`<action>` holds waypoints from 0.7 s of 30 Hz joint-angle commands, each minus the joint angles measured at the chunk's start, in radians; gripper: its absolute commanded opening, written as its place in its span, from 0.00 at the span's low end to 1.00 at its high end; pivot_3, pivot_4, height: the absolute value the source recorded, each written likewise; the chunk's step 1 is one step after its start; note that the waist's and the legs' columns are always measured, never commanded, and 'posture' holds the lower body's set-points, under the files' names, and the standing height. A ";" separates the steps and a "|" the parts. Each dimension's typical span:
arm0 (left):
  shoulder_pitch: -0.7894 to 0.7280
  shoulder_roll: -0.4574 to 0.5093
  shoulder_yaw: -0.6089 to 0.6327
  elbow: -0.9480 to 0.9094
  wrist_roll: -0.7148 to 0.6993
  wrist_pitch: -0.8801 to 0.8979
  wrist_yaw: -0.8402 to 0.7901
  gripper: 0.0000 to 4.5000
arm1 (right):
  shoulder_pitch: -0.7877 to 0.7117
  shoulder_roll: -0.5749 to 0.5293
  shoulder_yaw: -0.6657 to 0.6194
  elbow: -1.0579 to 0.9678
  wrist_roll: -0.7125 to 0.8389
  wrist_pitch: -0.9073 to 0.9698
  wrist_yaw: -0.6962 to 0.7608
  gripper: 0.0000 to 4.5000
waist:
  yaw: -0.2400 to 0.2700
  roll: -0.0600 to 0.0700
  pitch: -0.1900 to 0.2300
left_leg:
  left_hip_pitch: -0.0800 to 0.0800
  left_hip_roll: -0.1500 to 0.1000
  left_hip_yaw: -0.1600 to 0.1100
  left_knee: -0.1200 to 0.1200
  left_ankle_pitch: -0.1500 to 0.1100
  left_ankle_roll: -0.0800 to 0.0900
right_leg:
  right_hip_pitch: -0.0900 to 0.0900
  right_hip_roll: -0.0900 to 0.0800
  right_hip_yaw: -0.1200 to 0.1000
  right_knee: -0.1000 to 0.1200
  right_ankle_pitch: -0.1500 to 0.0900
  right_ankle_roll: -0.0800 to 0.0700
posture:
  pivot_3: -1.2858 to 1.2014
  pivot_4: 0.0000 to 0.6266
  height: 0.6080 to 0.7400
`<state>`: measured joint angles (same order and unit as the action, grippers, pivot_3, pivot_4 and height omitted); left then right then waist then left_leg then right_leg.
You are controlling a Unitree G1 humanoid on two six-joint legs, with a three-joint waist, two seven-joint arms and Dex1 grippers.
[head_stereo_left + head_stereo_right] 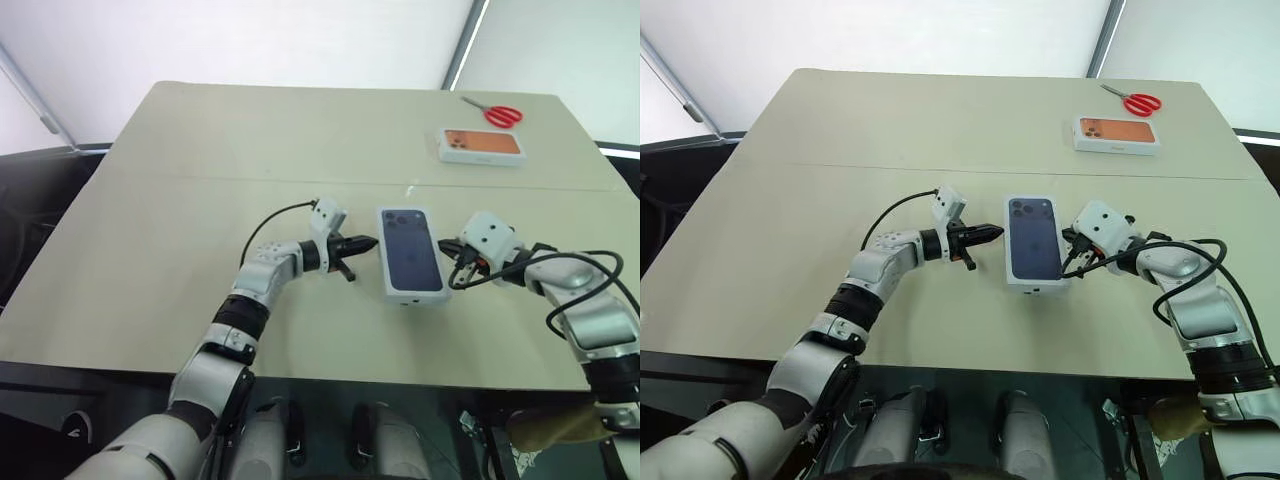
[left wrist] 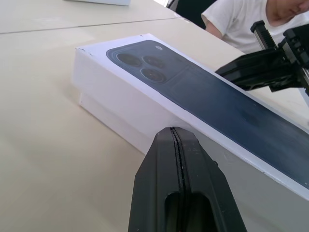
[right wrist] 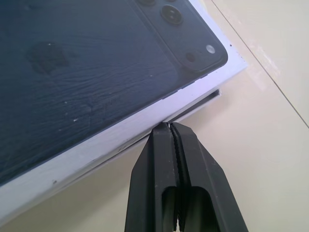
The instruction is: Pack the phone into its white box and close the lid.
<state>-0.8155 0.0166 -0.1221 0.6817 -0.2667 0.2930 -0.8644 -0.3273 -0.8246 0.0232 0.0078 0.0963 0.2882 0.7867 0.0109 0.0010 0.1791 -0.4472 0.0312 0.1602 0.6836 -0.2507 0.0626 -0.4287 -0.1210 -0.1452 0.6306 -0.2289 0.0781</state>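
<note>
The lid [image 1: 410,252], its printed dark blue phone facing up, is sitting over the white box [image 2: 111,118] near the middle of the tabletop [image 1: 200,180], toward the front edge. In the left wrist view the box is showing as a white band below the lid's side wall, so the lid is not sitting fully down on that side. The phone itself cannot be seen, so whether it is inside cannot be told.

The left pincer [image 1: 364,243] is lying level just beside the lid's left long side, its two black fingers pressed together and gripping nothing. Whether its tip is touching the cardboard cannot be told.

The right pincer [image 1: 447,249] is pointing at the lid's right long side, fingers [image 3: 169,145] likewise together and empty, the tip sitting at the seam where the lid's lower edge meets the box.

A second box [image 1: 482,145] bearing an orange phone picture is lying near the far right corner of the tabletop, with red-handled scissors [image 1: 496,113] just beyond it. A person [image 2: 241,19] in a white shirt is appearing past the tabletop in the left wrist view.
</note>
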 commanded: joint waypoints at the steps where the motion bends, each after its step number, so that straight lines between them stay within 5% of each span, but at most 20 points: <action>1: -0.045 -0.018 0.018 0.035 0.009 -0.046 0.004 0.00 | -0.005 0.001 -0.021 -0.016 -0.012 -0.013 -0.008 0.01 | 0.000 0.000 0.000 | 0.000 0.000 0.000 0.000 0.000 0.000 | 0.000 0.000 0.000 0.000 0.000 0.000 | 0.52 0.24 0.98; 21: 0.023 -0.036 -0.001 -0.064 0.007 0.005 -0.036 0.00 | 0.019 -0.018 -0.037 -0.029 -0.004 0.002 0.023 0.01 | 0.001 0.000 0.000 | 0.000 0.000 0.000 0.000 0.000 0.000 | 0.000 0.000 0.000 0.000 0.000 0.000 | 0.52 0.24 0.98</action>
<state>-0.7888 -0.0025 -0.1124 0.6638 -0.2513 0.2968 -0.8859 -0.3086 -0.8263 0.0230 0.0175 0.0828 0.2920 0.8015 0.0123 0.0010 0.1791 -0.4472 0.0310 0.1602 0.6838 -0.2506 0.0627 -0.4285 -0.1205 -0.1452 0.6307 -0.2289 0.0781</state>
